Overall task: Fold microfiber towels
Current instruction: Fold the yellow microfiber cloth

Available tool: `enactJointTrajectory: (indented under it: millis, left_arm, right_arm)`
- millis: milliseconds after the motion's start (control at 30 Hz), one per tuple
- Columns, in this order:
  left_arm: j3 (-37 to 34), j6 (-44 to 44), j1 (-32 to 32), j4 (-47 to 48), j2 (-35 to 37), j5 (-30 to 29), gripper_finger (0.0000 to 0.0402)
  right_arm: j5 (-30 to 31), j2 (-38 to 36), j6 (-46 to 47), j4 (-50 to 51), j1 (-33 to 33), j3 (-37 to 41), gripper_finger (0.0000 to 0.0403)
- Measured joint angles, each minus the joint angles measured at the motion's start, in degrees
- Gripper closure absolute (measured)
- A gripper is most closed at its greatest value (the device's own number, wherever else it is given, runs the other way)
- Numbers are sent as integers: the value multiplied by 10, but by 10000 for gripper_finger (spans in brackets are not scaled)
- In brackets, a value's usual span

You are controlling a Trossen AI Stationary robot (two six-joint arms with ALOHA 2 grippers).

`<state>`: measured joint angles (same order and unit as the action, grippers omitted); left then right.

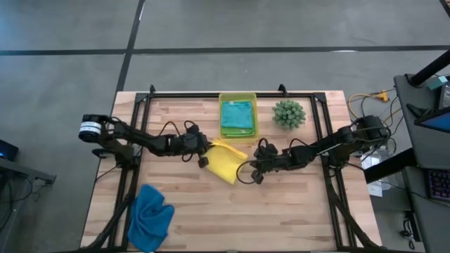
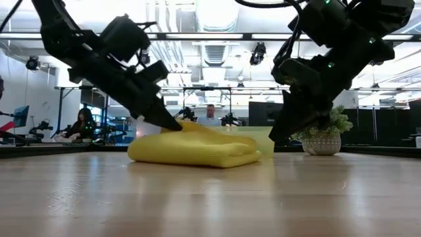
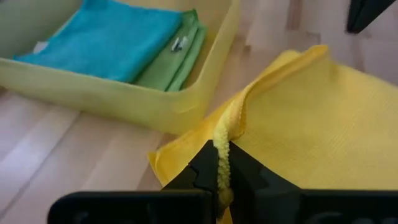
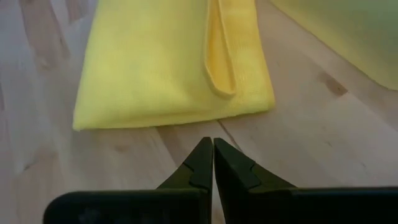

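Our left hand (image 3: 222, 177) pinches the yellow towel's (image 1: 225, 163) edge mid-bench by the bin (image 1: 238, 97); right hand (image 4: 213, 163) is closed, empty. Pulling may undo the fold

The yellow towel (image 1: 226, 161) is plain bright yellow. At eight o'clock from it, the blue towel (image 1: 150, 216) is royal blue. The bin (image 1: 238, 98) is translucent yellow-green, holding a teal towel (image 3: 109, 37) and lime green towel (image 3: 180, 53). The counter (image 1: 295, 211) is pale striped wood; the plant (image 1: 289, 113) is green.
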<state>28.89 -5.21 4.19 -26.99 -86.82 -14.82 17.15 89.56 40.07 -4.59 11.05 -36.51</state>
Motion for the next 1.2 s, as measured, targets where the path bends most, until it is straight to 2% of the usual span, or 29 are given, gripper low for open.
enactJointTrajectory:
  millis: [100, 300, 633, 867, 967, 1067, 1133, 1200]
  left_arm:
    - [11, -3, 0, -2, -35, -1, 394]
    - [21, -6, 3, -12, -90, -27, 345]
    - [21, -30, 15, -18, -69, -48, 268]
    - [20, -15, 15, -9, -41, -55, 233]
    - [20, -19, 15, 22, -6, -55, 232]
    - [19, -22, 15, 85, 25, -55, 253]
    - [19, -41, 15, 138, 38, -43, 289]
    - [19, -51, 14, 194, 45, -24, 344]
  right_arm:
    - [0, 0, 0, -6, 0, 0, 394]
    - [-9, -1, 16, -7, 1, -1, 394]
    - [-26, -1, 9, -8, 3, -27, 394]
    - [-25, -1, -11, -11, 3, -43, 394]
    - [-22, -1, 1, -23, 3, -43, 394]
    - [-21, 1, 9, -40, 3, -43, 394]
    - [-21, 5, 9, -52, 3, -43, 394]
    - [-21, 13, 10, -73, 3, -43, 394]
